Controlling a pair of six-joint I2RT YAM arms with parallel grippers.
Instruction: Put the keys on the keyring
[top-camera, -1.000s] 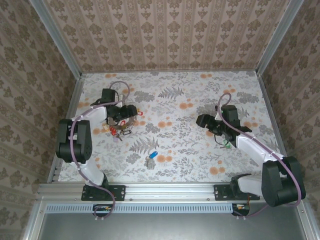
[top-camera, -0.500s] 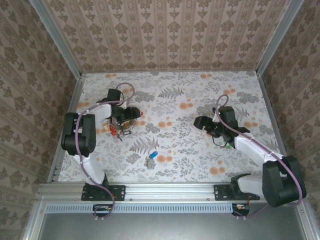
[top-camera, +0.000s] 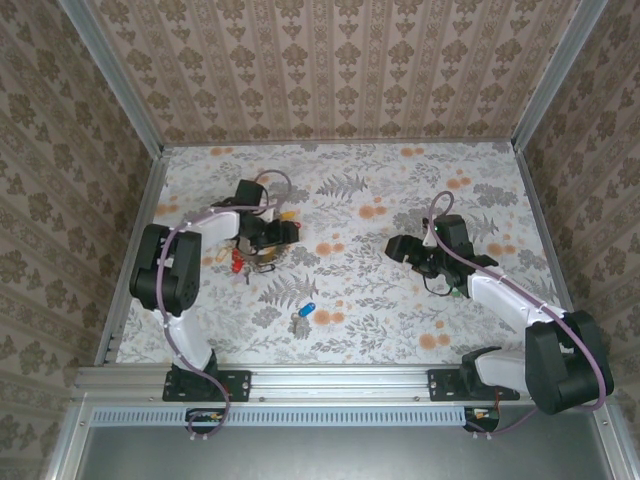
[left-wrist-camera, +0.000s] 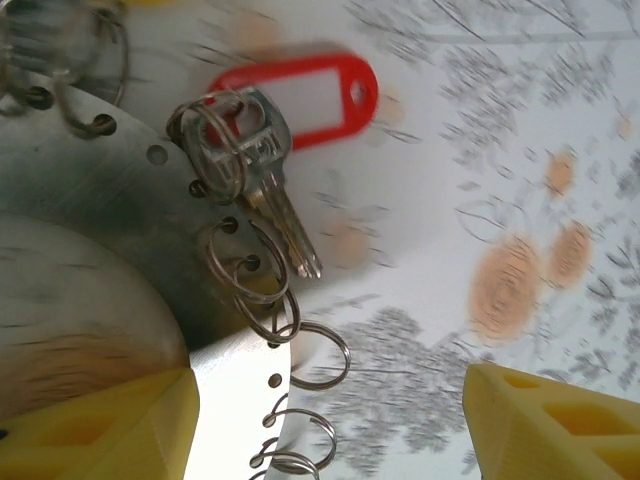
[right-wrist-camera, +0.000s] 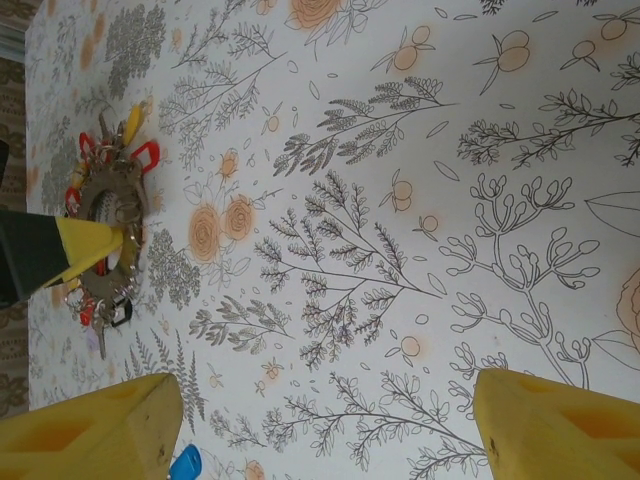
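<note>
The keyring (left-wrist-camera: 110, 200) is a flat metal disc with a row of holes along its rim that carry small split rings. One of those rings holds a silver key (left-wrist-camera: 278, 195) with a red tag (left-wrist-camera: 300, 90). My left gripper (left-wrist-camera: 330, 430) is open and down at it, one yellow finger (left-wrist-camera: 100, 425) inside the disc's centre hole and the other over bare table. From above, the left gripper (top-camera: 268, 238) covers the keyring (top-camera: 258, 262). A blue-headed key (top-camera: 306, 311) lies loose on the table at front centre. My right gripper (top-camera: 397, 247) is open and empty, the blue head (right-wrist-camera: 185, 463) well away from its left finger (right-wrist-camera: 90, 430).
Red tags (top-camera: 237, 260) fan out on the keyring's left side. A small green item (top-camera: 456, 291) lies by the right forearm. The floral tablecloth (top-camera: 350, 320) runs to patterned walls on three sides. The right wrist view shows the keyring (right-wrist-camera: 110, 200) far off.
My left gripper has swung right, toward the table's middle, dragging the keyring cluster along. The right gripper has drifted slightly left. The blue-headed key has not moved.
</note>
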